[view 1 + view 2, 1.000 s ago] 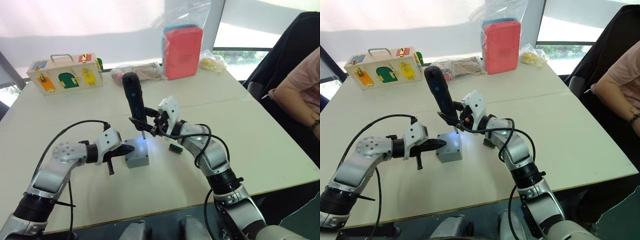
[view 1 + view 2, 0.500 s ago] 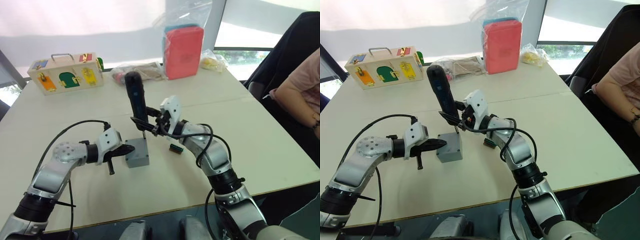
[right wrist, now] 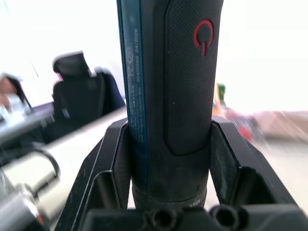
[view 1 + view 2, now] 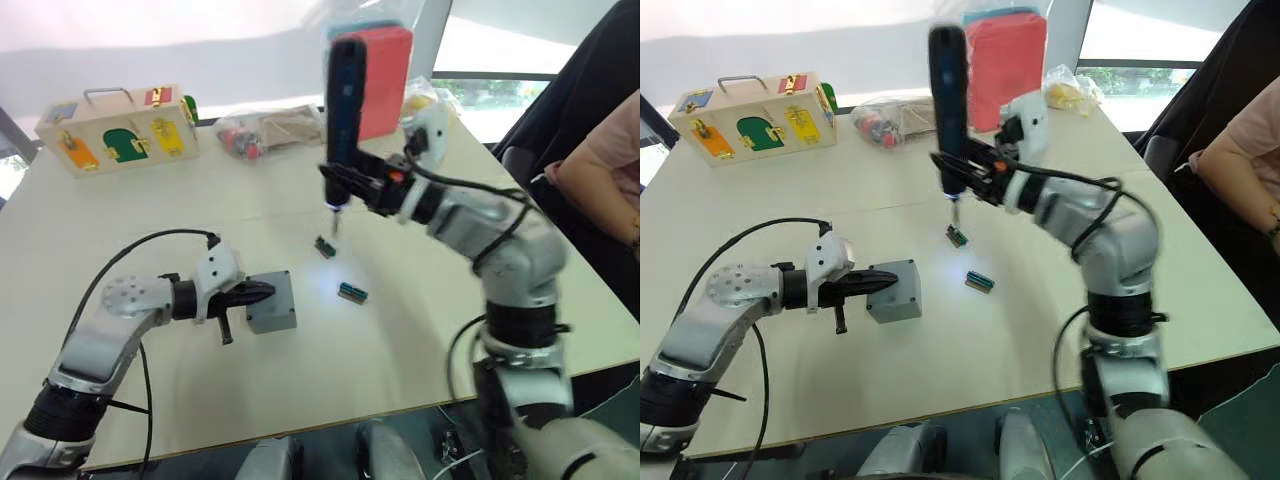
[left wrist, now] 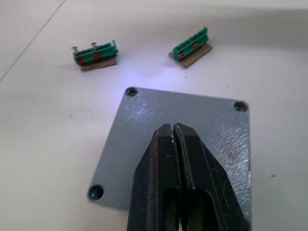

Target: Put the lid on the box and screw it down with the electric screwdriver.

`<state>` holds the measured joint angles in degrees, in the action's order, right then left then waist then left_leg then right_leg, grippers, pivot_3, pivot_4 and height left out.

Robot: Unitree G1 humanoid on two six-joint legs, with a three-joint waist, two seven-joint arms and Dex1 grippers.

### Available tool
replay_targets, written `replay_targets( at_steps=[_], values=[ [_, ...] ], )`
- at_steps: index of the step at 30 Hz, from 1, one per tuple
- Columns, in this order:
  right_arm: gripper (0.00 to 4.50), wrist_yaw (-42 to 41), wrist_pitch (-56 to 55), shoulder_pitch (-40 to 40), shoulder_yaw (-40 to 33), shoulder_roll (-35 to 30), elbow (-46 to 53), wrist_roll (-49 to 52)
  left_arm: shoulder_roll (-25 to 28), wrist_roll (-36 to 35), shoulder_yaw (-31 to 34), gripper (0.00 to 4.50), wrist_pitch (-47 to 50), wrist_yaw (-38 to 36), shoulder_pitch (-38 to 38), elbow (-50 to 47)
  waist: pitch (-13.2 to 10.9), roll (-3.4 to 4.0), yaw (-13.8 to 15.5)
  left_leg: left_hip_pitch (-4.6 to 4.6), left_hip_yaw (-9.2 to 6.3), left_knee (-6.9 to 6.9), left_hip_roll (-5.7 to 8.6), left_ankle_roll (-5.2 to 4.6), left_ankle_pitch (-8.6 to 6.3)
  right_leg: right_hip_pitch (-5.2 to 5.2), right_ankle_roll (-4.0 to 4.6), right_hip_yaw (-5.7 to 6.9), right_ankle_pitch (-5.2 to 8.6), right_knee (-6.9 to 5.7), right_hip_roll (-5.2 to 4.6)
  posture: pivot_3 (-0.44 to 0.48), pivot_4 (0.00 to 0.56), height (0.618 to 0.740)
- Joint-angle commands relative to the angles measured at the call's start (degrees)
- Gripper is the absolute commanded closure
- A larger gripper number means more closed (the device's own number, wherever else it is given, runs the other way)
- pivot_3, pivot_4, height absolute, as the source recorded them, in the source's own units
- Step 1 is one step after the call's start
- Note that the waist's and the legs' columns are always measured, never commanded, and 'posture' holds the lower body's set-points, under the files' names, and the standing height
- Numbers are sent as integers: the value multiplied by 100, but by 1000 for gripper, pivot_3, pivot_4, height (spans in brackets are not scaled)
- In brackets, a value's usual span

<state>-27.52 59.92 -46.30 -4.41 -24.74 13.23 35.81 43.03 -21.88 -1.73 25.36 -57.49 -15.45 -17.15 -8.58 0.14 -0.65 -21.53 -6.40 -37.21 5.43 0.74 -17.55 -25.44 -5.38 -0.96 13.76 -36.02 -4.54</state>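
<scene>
Left arm: bent low, forearm level; left claw fingers pressed together, tips resting on the lid. Right arm: raised beyond the lid, elbow bent; right claw clamped around the upright electric screwdriver, apparently near its lower end.

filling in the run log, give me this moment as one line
left hand: shut, tips on lid | right hand: holding screwdriver upright, bit over a green strip | lid: on box
</scene>
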Motion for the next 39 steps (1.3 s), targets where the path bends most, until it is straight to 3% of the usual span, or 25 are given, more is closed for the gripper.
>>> replay_targets(
  at_steps=[1, 5, 10, 21, 23, 27, 29, 35, 39],
  values=[
    [2667, 83, 1187, -345, -46, -686, -249, -3, 172, -404, 370, 4500, 237, -73, -151, -469, -26, -10, 0, -1, 2, -3, 0, -1, -1, 0, 0, 0, 0, 1, -2, 0, 150, 740],
    [2667, -160, 2334, -698, 652, -1587, -695, -124, 376, -694, 612, 4500, 437, -136, -155, -739, -85, 7, -39, -1, 14, -1, 0, -5, -2, -3, 2, -5, -2, -1, -4, 0, 150, 740],
    [2667, -389, 2904, -933, 1628, -2196, -1129, -324, 522, -991, 834, 4500, 630, -113, -157, -979, -119, 3, -32, -5, 16, 3, -9, -2, 0, -11, 3, -3, -1, 0, 4, 0, 150, 740],
    [2667, -505, 2521, -1104, 2685, -1867, -3044, -1160, 508, -1228, 984, 4500, 740, 145, -18, -1260, -129, -25, -4, -7, 18, -21, -5, -4, -1, 0, 5, -1, -6, -1, 1, 0, 150, 740],
    [1726, -589, 2354, -1175, 2757, -1808, -3277, -1270, 485, -1203, 964, 4500, 727, 205, -21, -1263, -122, -45, -16, 6, 18, -27, -5, -4, -1, 15, 7, 0, -9, 0, 2, 0, 150, 740],
    [334, -830, 1982, -1368, 2838, -1856, -3502, -1507, 451, -1171, 908, 4500, 724, 312, -22, -1248, -123, -45, -2, 8, 18, -63, -5, -19, -10, 33, -1, 1, -32, -2, 7, 0, 150, 740],
    [65, -919, 1612, -1442, 2871, -1965, -3384, -1712, 427, -1106, 890, 4500, 690, 378, -26, -1152, -123, -44, 18, 6, 12, -73, -4, -38, -21, 38, -2, 8, -32, -3, 7, 0, 150, 740],
    [65, -1496, 909, -1628, 2621, -2241, -2036, -1769, 511, -966, 1049, 4500, 667, 484, 63, -761, -131, -32, -36, -56, 15, -77, -4, -8, -4, -29, -2, 5, -33, -8, 7, 0, 150, 740],
    [1041, -1505, 748, -1363, 1973, -1850, -1302, -1456, 520, -654, 946, 4500, 384, 437, 270, -309, -130, -31, -62, -87, 22, -73, -14, 4, 3, -83, -1, -4, -34, -23, 19, 0, 150, 740]
  ],
)
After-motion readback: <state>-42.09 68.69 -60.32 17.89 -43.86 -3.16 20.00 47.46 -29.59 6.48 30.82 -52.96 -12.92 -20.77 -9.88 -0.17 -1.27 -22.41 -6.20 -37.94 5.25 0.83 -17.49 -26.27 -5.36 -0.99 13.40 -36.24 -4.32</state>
